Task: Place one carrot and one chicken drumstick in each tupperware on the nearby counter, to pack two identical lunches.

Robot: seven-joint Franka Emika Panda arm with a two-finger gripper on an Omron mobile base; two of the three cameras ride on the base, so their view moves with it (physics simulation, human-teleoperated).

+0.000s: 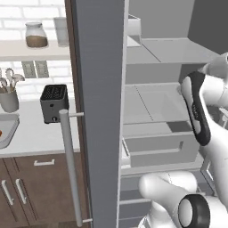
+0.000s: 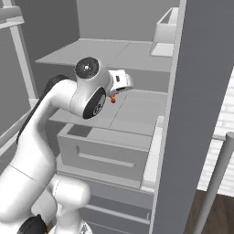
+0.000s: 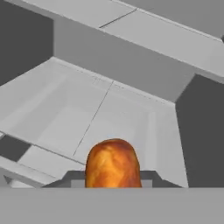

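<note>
My gripper (image 3: 113, 178) is shut on a chicken drumstick (image 3: 113, 164), whose reddish-brown rounded end sticks up between the fingers. In the right base view the gripper (image 2: 114, 93) hangs just above the middle fridge shelf (image 2: 137, 109), with the drumstick (image 2: 112, 98) showing as a small orange-red bit under the white hand. One grey tupperware (image 1: 10, 128) lies on the pale counter (image 1: 40, 133) at the far left, cut off by the frame edge, with a speck of orange at its left rim. The carrot is out of view.
The open fridge door (image 1: 100, 111) with its long bar handle (image 1: 70, 164) stands between the fridge and the counter. A grey drawer (image 2: 105, 153) sits below the shelf. A black toaster (image 1: 54, 102), a utensil pot (image 1: 9, 99) and a shelf jar (image 1: 36, 35) stand at the left.
</note>
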